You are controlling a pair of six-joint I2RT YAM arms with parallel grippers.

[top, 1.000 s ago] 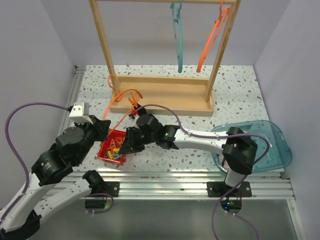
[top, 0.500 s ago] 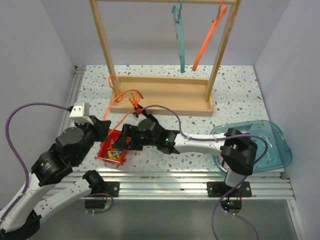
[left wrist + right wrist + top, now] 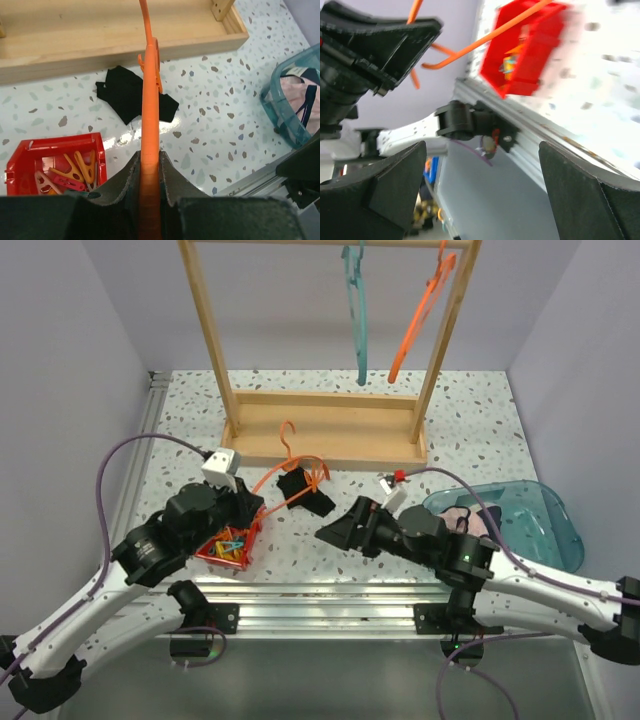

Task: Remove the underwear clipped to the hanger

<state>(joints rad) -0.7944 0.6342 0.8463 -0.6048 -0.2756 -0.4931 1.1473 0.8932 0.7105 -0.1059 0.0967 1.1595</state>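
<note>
Containers: red bin (image 3: 215,549) at the table (image 3: 470,410) near-left edge holds orange, pink and blue clothespins (image 3: 75,167); teal tub (image 3: 548,502) at near-right corner holds pink brief (image 3: 300,97), dark trim. Just before rack base (image 3: 320,445) lies black brief (image 3: 303,495), flat. The left gripper (image 3: 150,165) clamps orange hanger (image 3: 149,100); right gripper (image 3: 335,532) gapes empty, withdrawn rightward from the bin since a second ago

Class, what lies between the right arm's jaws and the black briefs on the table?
Nothing: in the top view, only a short bare strip of speckled table separates the right gripper from the black briefs.
</note>
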